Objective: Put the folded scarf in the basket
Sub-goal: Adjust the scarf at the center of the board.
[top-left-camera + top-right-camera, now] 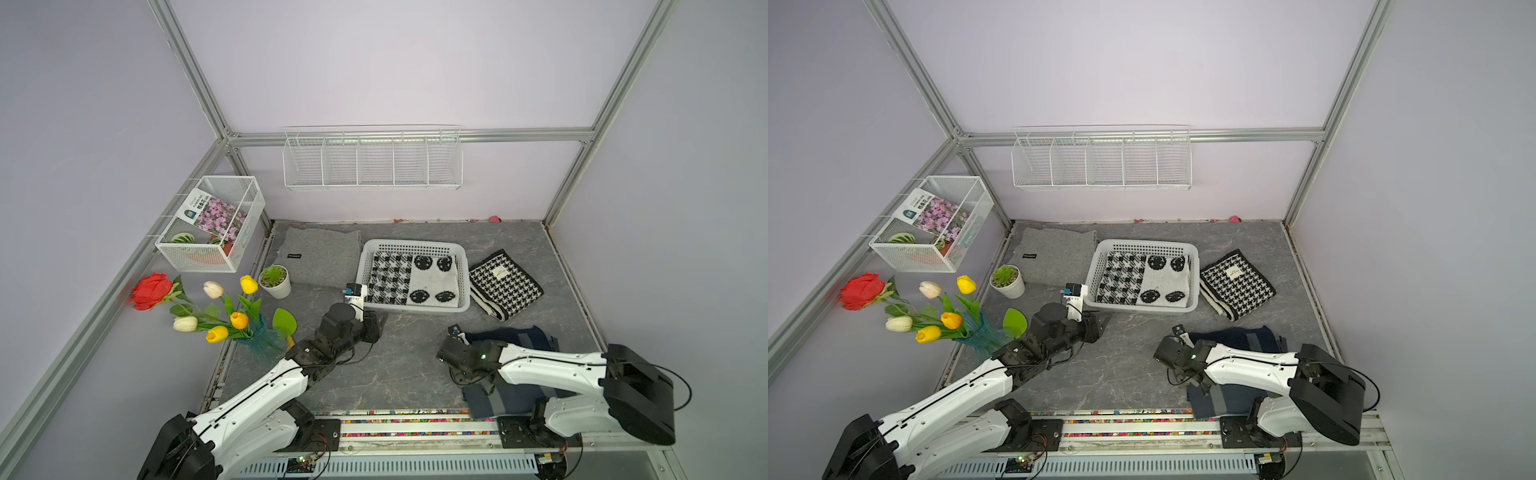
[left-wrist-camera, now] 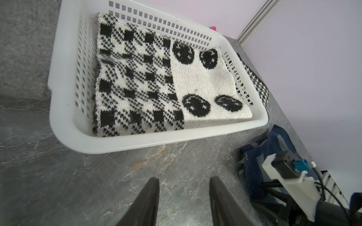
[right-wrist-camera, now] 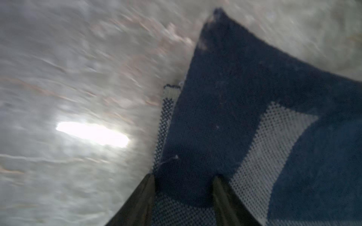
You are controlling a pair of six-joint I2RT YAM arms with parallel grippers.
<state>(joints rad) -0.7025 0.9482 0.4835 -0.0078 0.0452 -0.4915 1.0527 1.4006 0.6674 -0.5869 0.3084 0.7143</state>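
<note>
The left gripper [image 2: 184,179] hangs over the bare grey counter [image 1: 395,374] with its two dark fingers spread and nothing between them. Just beyond it sits the white basket [image 1: 409,245]; the gripper is close to the basket's near left corner but not touching it. A folded black-and-white checked scarf [image 1: 413,280] lies flat inside, filling most of the base, its dotted half toward the right.

The right gripper [image 3: 184,176] points down at the near right of the counter, over the left edge of a navy scarf [image 3: 235,88] with pale bands. Its fingers stand apart with the cloth showing between them, and though that view is smeared, they are not pinching it.

Further out, a houndstooth scarf [image 1: 505,284] lies just right of the basket, and a grey cloth [image 1: 320,257] just left of it. A small potted plant [image 1: 274,280] stands at the grey cloth's near left corner, with a vase of tulips [image 1: 264,343] nearer still.
</note>
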